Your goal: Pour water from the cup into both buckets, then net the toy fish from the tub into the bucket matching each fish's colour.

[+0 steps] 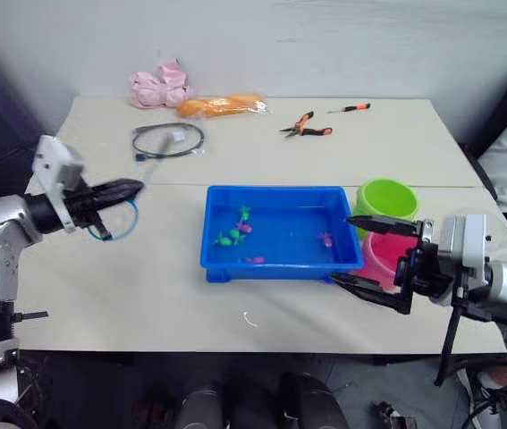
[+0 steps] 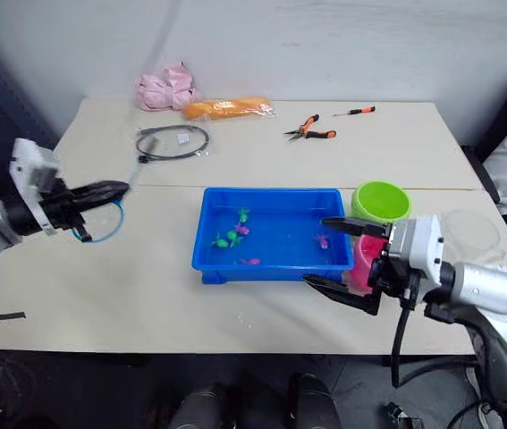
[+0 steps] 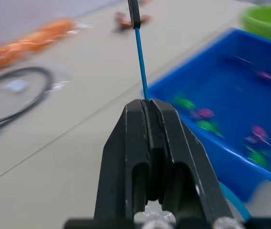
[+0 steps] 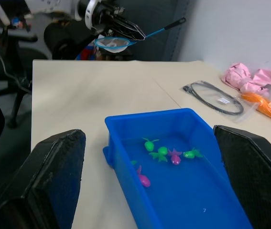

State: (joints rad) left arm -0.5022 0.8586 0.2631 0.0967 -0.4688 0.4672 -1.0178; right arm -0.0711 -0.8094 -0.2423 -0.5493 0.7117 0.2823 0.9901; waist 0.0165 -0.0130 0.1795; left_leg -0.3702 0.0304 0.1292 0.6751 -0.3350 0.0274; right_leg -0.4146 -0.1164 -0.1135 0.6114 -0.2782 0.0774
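Netting is the step in hand: the net should go under one fish and rise level — slowly. Left hand, well left of the tub, is clamped on the net's handle. Right hand, just right of the tub, gapes wide, empty — both buckets sit behind it.

I can read no text, brand, number or sign from here. The small white label on the bagged black cable coil near the desk's far left corner is too small to read.
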